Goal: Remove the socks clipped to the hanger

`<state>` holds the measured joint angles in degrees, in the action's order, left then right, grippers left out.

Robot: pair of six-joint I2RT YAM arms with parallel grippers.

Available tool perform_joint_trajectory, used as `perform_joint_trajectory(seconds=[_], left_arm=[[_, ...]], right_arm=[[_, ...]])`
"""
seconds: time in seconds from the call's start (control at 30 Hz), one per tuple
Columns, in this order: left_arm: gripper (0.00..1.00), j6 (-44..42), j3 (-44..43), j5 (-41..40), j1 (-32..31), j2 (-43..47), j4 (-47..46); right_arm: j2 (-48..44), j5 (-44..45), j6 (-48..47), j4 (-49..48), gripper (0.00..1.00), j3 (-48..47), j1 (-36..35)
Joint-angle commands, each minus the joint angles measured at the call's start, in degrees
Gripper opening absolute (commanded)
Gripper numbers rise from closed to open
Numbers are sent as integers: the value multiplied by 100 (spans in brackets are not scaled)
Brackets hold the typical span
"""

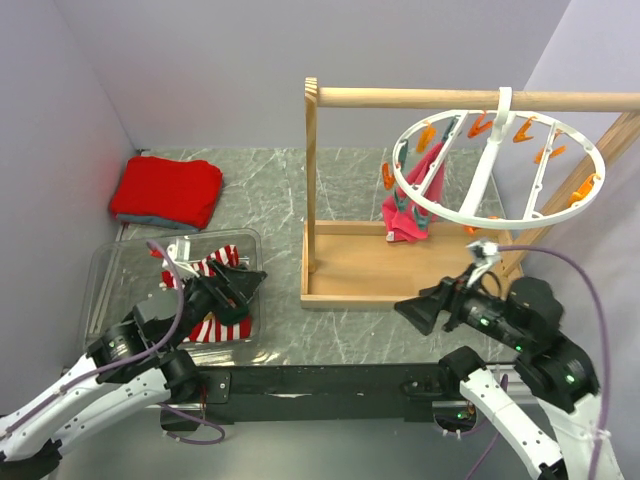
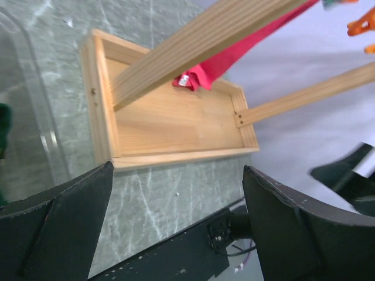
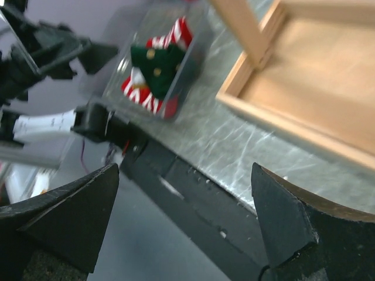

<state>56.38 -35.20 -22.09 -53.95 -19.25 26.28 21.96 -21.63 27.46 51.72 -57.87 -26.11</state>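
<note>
Hanging hook-up from the wooden rail (image 1: 400, 97), hanger (image 1: 490, 160) with ring tilted, long axis left to right. Carries a pink cloth (image 1: 412, 210) clipped at left rim, dangling straight down. Socks (image 1: 205, 328) jumbled in clear bin (image 1: 105, 275). Left gripper (image 2: 177, 170) over bin, right gripper (image 3: 184, 170) before frame, both spread, empty.

Tabletop (image 1: 280, 190): grey marble-pattern surface with a slight sheen; rail frame (image 1: 450, 97): pale bare wood, smooth. Hanger (image 1: 487, 150): glossy white plastic with orange plastic clips (image 1: 482, 124); bin (image 1: 180, 238): clear glossy plastic. Socks (image 1: 215, 325) and red cloth (image 1: 167, 190) at far left corner: soft matt fabric; left hand (image 2: 176, 175) and right hand (image 3: 184, 175): matt black.
</note>
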Motion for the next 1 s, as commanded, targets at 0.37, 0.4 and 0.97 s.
perform_joint_trajectory(seconds=[0.37,0.4,0.97], left_arm=[[96,330,1628,1549,16,-54,-2284],[96,347,1744,1671,16,17,-2581],[96,401,3626,2410,8,2576,-3129]], right_arm=[[212,-853,1743,-4203,100,3253,-175],[378,-756,1780,-4414,100,3360,-367],[-1618,1862,2483,-6599,100,6217,-1204]])
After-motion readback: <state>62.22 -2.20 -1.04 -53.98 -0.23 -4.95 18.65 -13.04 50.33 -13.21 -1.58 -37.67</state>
